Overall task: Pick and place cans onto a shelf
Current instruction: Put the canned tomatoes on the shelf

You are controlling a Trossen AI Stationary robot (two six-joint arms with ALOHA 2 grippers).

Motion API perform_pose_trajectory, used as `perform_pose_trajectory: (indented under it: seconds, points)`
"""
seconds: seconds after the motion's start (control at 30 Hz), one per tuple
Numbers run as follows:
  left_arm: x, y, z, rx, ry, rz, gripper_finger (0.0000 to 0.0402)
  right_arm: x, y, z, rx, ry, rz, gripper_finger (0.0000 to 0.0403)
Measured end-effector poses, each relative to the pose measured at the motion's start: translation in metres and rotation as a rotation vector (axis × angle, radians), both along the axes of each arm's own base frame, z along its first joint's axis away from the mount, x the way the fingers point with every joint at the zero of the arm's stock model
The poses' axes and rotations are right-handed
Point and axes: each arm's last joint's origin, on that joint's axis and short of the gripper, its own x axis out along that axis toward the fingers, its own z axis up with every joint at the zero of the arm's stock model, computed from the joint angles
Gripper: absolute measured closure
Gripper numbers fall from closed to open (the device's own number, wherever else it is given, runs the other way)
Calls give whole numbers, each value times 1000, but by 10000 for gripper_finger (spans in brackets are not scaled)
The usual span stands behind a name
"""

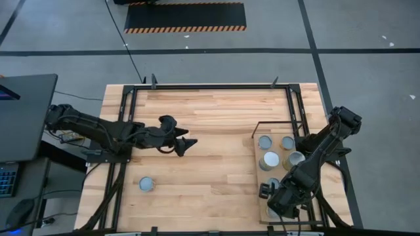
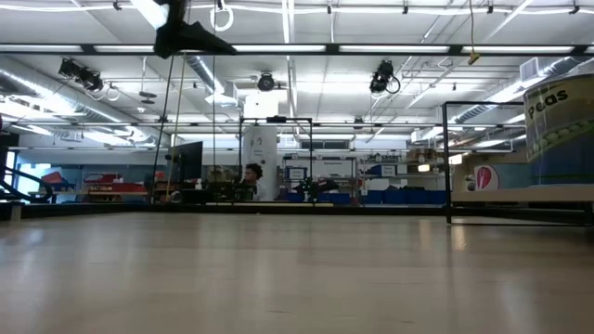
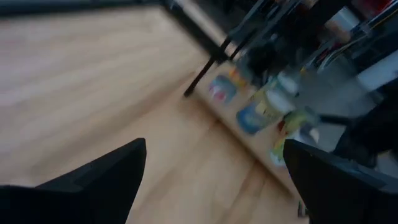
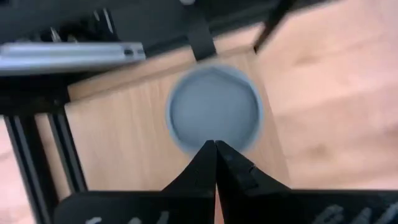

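right claw (image 4: 215, 144) shut empty above shelf (image 1: 260, 187) can (image 4: 215, 111) | left claw (image 1: 188, 144) gaping wide, hovering mid-table (image 1: 210, 111)

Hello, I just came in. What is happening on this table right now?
A two-armed robot is putting cans onto a shelf at the table's right side. Several cans already stand on it. One lone can sits on the table near the left front. The left gripper hangs open over the middle of the table, holding nothing. The right gripper is shut and empty, above a can near the shelf's front corner.
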Motion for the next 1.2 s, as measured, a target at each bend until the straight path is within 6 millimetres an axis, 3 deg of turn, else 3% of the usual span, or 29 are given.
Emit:
perform_pose_trajectory:
  seconds: [0.17, 0.4, 0.6, 0.77, 0.9, 1.07, 1.2]
  points:
    - [-20, -7, 10, -196, 238, -78, 25, 4, -10, 37, -103, -47, -73, 396]
    - [-42, -60, -8, -489, 607, -283, 36, 18, -28, 120, -8, -322, -306, 397]
    - [-76, -92, -23, -557, 911, -255, 37, 24, -56, 171, 87, -555, -550, 391]
    - [-107, -97, -36, -519, 1173, -218, 38, 32, -69, 183, 143, -654, -689, 386]
    - [-114, -103, -61, -470, 1246, -381, 58, 41, -78, 186, 101, -752, -805, 388]
    - [-123, -100, -95, -399, 1295, -520, 121, 54, -96, 191, 59, -857, -981, 387]
    - [-128, -91, -112, -337, 1336, -543, 201, 64, -109, 197, 60, -941, -1088, 387]
